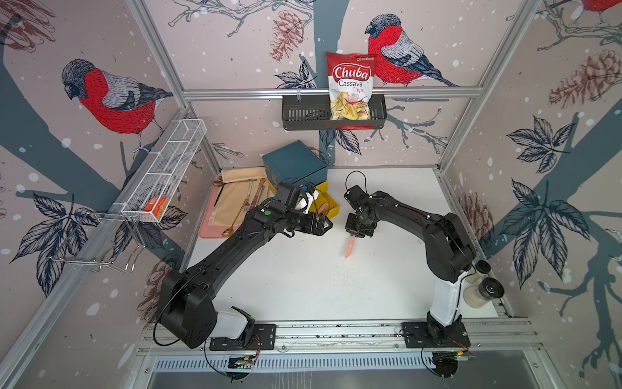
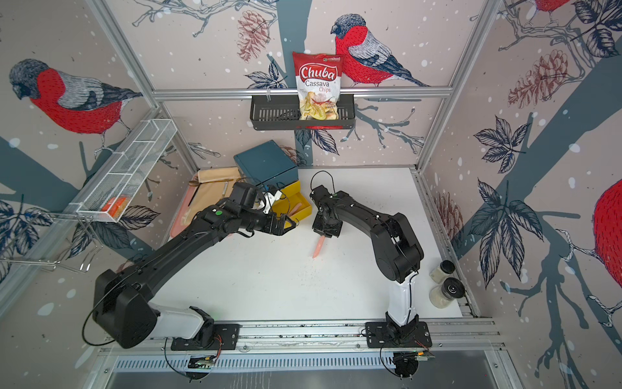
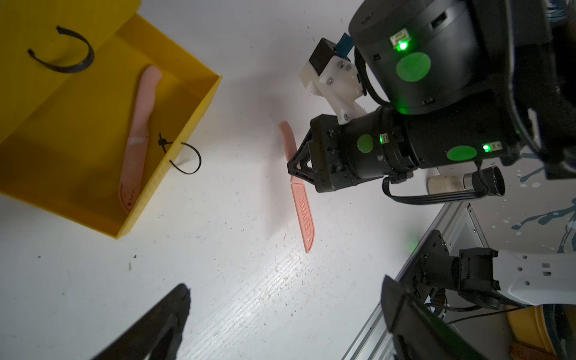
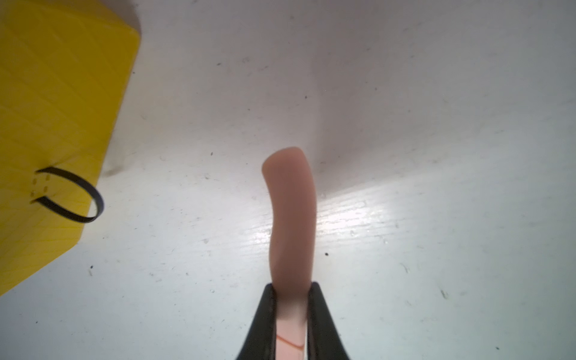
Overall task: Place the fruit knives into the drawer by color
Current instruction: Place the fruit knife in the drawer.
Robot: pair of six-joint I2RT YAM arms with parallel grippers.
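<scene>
White tabletop, right claw clamping pink knife, drawer near

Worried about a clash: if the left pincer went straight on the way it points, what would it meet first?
Probably the pink knife clamped in the right pincer. The open left pincer aims at it, though depth is unclear.

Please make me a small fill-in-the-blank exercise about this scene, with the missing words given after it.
The right gripper is shut on a ____ knife.
A second knife lies inside the open ____ drawer.
The jaws of the left gripper stand ____.
The black basket holds a bag of cassava ____.
Missing words: pink, yellow, open, chips.
</scene>
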